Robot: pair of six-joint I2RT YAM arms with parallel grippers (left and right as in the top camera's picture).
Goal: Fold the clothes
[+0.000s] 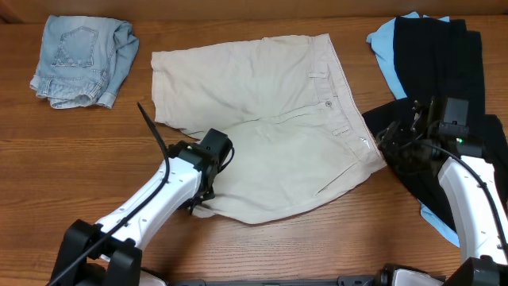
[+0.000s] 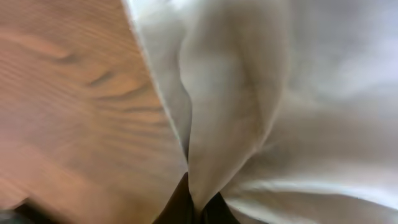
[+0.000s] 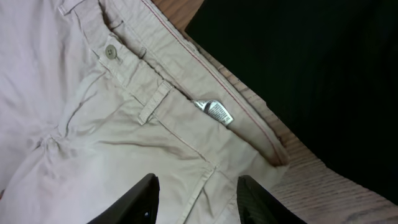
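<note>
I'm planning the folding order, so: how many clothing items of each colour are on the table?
beige shorts: 1
faded denim shorts: 1
sky-blue garment: 1
black clothing: 1 heap; its separate pieces cannot be told apart
Total: 4, counting the black heap as one
</note>
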